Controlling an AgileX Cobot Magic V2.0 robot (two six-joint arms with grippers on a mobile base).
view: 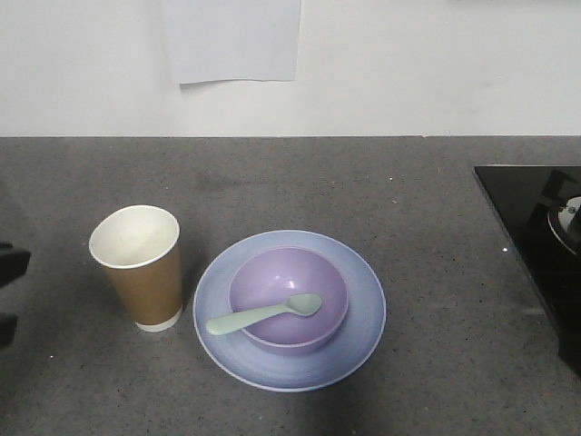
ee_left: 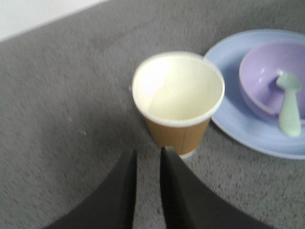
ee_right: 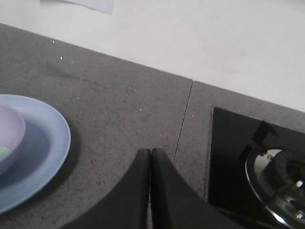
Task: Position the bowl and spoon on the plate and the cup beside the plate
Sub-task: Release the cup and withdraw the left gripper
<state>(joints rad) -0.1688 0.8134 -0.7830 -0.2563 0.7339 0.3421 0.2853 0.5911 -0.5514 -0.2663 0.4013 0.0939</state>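
Gray counter (view: 272,182) holds a black stove (view: 536,236) far right. Spoon (view: 263,315) lies in bowl (view: 289,295) on plate (view: 363,309), scoop right. Cup (view: 139,263) stands upright beside it. Left fingers (ee_left: 147,157) slightly apart (right fingers (ee_right: 150,153) closed), holding nothing.

Dim, soft overhead light; left wrist view blurred, cup (ee_left: 177,102) interior overexposed.

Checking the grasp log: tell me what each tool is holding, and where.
Nothing. The left tool is slightly open, empty, just short of the cup. The right tool is shut on nothing, away from the plate.
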